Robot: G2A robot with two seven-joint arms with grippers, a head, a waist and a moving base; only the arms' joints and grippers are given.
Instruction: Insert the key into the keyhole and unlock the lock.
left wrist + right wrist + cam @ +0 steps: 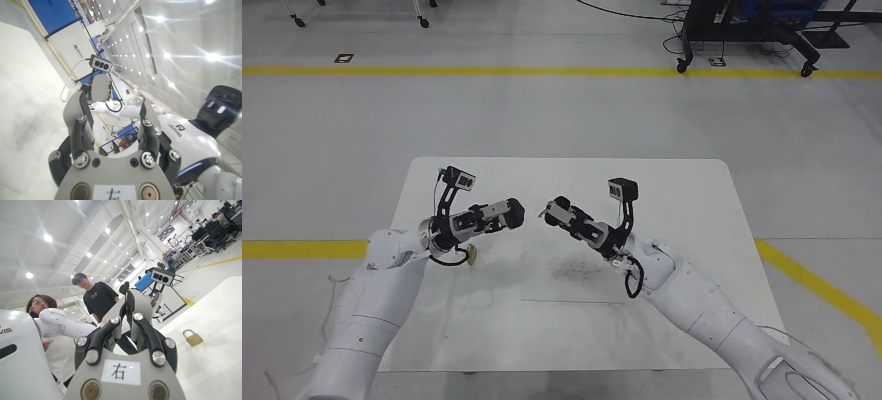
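In the top view we see the two arms meeting over the middle of the white bench [692, 200], their tips pointed at each other with a small gap between them. The left gripper [514, 212] sits just left of the frame's centre and the right gripper [554, 210] just right of it, both raised above the bench top.

In the left wrist view, the left gripper [113, 103] has its fingers spread wide apart and they are grasping nothing. In the right wrist view, the right gripper [128, 303] has its fingers clenched, pad against pad. We cannot tell whether anything thin is pinched between them.

The brass padlock [192, 337] lies flat on the bench with its silver shackle looking pushed home. In the top view the padlock [473, 256] is left of centre, close under the left arm's wrist and apart from both grippers.
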